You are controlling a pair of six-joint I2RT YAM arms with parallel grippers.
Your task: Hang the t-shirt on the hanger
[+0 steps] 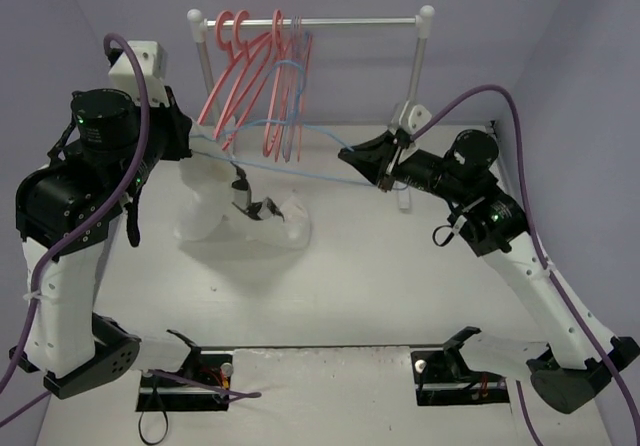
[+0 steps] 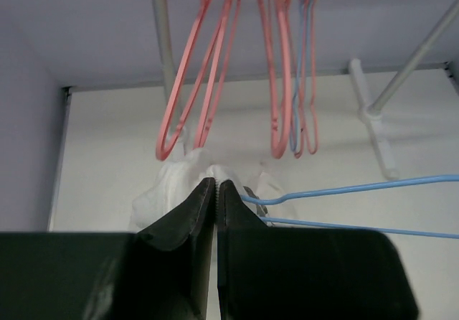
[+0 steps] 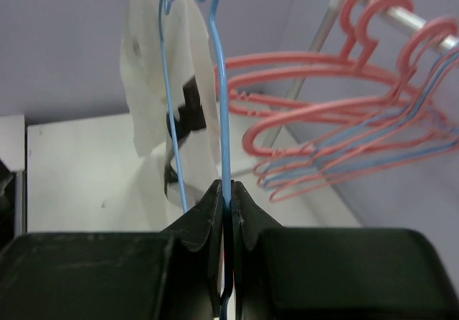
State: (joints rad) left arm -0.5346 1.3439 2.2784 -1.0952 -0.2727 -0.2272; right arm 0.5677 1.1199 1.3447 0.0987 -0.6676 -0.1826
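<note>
The thin light-blue hanger [image 1: 310, 172] lies almost level above the table between my two grippers. My right gripper [image 1: 347, 153] is shut on one of its wires, which runs up out of the jaws in the right wrist view [image 3: 226, 185]. The white t-shirt [image 1: 222, 206] with a dark print hangs crumpled from my left gripper [image 1: 205, 148], its lower part resting on the table. In the left wrist view my left gripper [image 2: 216, 184] is shut on a fold of the t-shirt [image 2: 172, 184]. The hanger's wires [image 2: 358, 189] reach into the cloth just right of the jaws. The t-shirt [image 3: 154, 69] hangs at the hanger's far end.
A white rack with a metal rail [image 1: 340, 23] stands at the back of the table. Several thicker pink-red hangers [image 1: 245, 76] and another thin blue one [image 1: 290, 81] hang from it, just behind the held hanger. The rack's right post [image 1: 413, 96] stands close to my right gripper.
</note>
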